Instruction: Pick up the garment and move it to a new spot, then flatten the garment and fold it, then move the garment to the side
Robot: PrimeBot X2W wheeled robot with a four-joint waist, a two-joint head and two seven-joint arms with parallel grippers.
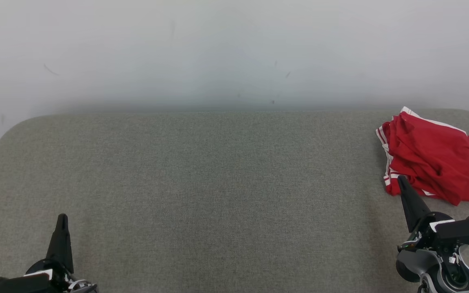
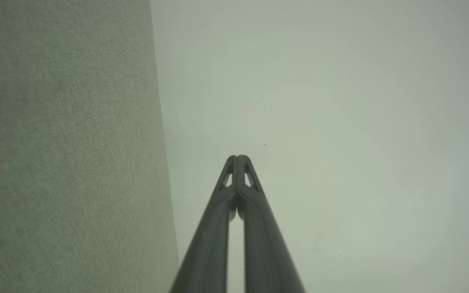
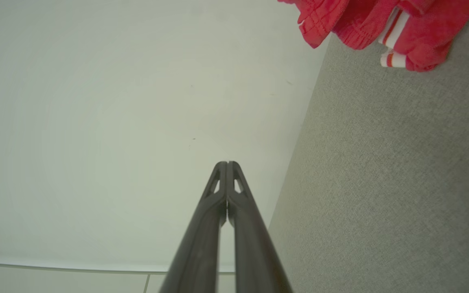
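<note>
The garment (image 1: pixel 434 156) is a red jersey with white-and-red trim and dark lettering, lying crumpled at the far right of the grey fabric-covered table (image 1: pixel 218 183). Its edge (image 3: pixel 385 24) also appears at the top of the right wrist view. My right gripper (image 1: pixel 402 180) is shut and empty, its tip just at the garment's near-left edge. My left gripper (image 1: pixel 62 217) is shut and empty at the lower left, far from the garment. In the wrist views both fingertip pairs, the left (image 2: pixel 237 158) and the right (image 3: pixel 226 164), are pressed together.
A pale wall (image 1: pixel 234 49) rises behind the table's far edge. The table's rounded corners lie at the far left and far right. A strip of another pale upright surface shows at the bottom of the right wrist view.
</note>
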